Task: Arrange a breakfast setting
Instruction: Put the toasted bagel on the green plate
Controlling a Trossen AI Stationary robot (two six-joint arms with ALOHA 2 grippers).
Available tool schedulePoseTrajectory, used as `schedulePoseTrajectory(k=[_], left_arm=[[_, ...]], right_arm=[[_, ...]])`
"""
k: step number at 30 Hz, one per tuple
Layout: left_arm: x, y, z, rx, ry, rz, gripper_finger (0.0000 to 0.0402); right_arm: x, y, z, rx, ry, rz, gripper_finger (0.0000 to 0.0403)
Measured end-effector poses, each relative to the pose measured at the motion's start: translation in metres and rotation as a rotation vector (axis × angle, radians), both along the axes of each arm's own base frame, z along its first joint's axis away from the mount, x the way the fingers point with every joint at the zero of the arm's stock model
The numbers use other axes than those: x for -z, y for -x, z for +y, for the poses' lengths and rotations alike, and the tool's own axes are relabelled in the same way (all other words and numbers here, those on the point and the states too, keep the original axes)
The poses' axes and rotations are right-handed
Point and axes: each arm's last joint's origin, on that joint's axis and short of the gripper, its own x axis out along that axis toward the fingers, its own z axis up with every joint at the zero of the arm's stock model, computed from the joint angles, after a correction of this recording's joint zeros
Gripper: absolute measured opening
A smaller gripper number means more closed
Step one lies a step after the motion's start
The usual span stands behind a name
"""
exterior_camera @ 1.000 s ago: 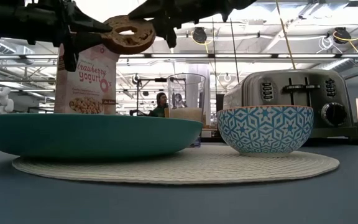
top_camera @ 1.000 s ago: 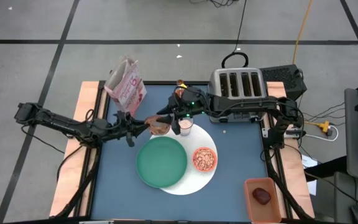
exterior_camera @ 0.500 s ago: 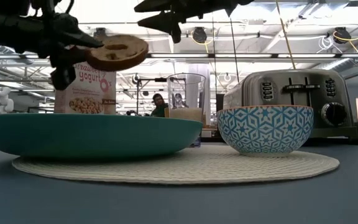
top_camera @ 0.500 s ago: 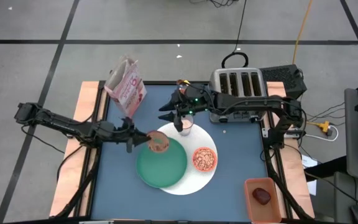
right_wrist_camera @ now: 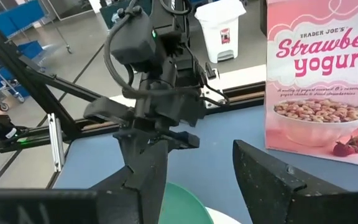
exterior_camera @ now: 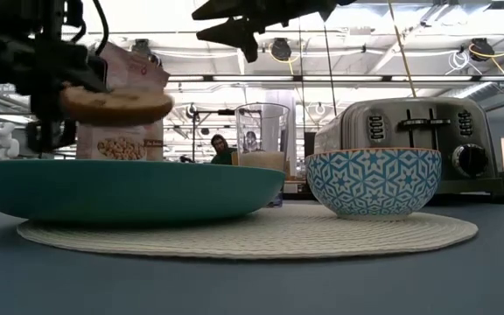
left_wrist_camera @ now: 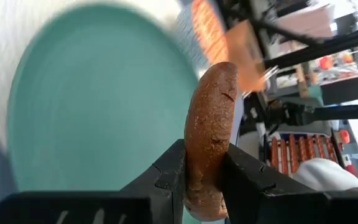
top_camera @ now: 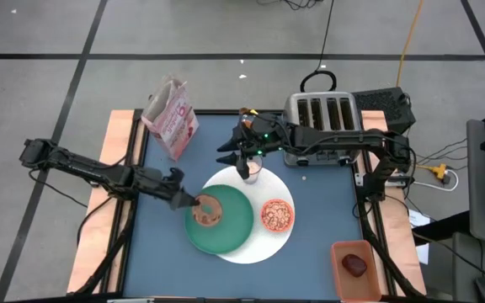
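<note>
Bagel over the green plate [top_camera: 222, 220], set-down coming up!

Left gripper [top_camera: 199, 204] clamped on a brown bagel [top_camera: 207, 211], edge pinched between both fingers, ring held level just above the green plate and not yet touching, seen in the low view. Next, by the look of it: lower gently, open the jaws, back off without dragging the plate. Bagel toasted brown, crust a little cracked, firm in the pinch. Right gripper [top_camera: 228, 151] parked above the glass [top_camera: 250, 167] beyond the green plate, fingers apart, holding nothing. Filled bowl [top_camera: 277, 215] just beside the green plate, pink cereal bag [top_camera: 171, 117] well behind it.
</note>
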Motion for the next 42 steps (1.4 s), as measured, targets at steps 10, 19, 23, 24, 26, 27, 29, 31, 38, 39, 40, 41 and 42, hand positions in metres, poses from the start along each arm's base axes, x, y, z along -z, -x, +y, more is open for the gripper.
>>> schedulePoseTrajectory(k=[10,19,23,24,26,27,29,31,38,39,40,41,42], left_arm=[[0.013,0.007,-0.003,-0.029,0.174,0.209,0.0085],[0.013,0.007,-0.007,-0.103,0.229,0.219,0.0085],[0.017,0.006,-0.01,-0.124,0.252,0.26,0.0085],[0.019,0.006,-0.012,-0.125,0.256,0.276,0.0085],[0.023,0.005,-0.014,-0.13,0.262,0.308,0.0085],[0.024,0.004,-0.015,-0.13,0.263,0.317,0.0085],[0.027,0.002,-0.016,-0.126,0.261,0.323,0.0085],[0.027,-0.001,-0.017,-0.128,0.263,0.31,0.0085],[0.034,-0.007,-0.018,-0.167,0.266,0.324,0.0085],[0.035,-0.007,-0.018,-0.174,0.269,0.335,0.0085],[0.037,-0.007,-0.018,-0.176,0.266,0.343,0.0085],[0.038,-0.008,-0.018,-0.178,0.263,0.351,0.0085],[0.04,-0.008,-0.018,-0.18,0.261,0.359,0.0085]], right_arm=[[0.0,0.0,0.0,0.0,0.0,-0.003,0.0173],[0.0,0.0,0.0,0.001,0.001,-0.003,0.0173],[0.0,0.0,0.0,0.001,0.001,-0.002,0.0173],[0.0,0.0,0.0,0.001,0.001,-0.002,0.0173],[0.0,0.0,0.0,0.002,0.001,-0.003,0.0173],[0.0,0.0,0.0,0.002,0.001,-0.003,0.0174],[0.0,0.0,0.0,0.002,0.001,-0.002,0.0174],[0.0,0.0,0.0,0.002,0.001,-0.002,0.0173],[0.0,0.0,0.0,0.002,0.004,-0.003,0.0174],[0.0,0.0,0.0,0.002,0.004,-0.003,0.0174],[0.0,0.0,0.0,0.002,0.004,-0.002,0.0174],[0.0,0.0,0.0,0.002,0.004,-0.003,0.0174],[0.0,0.0,0.0,0.002,0.004,-0.002,0.0174]])
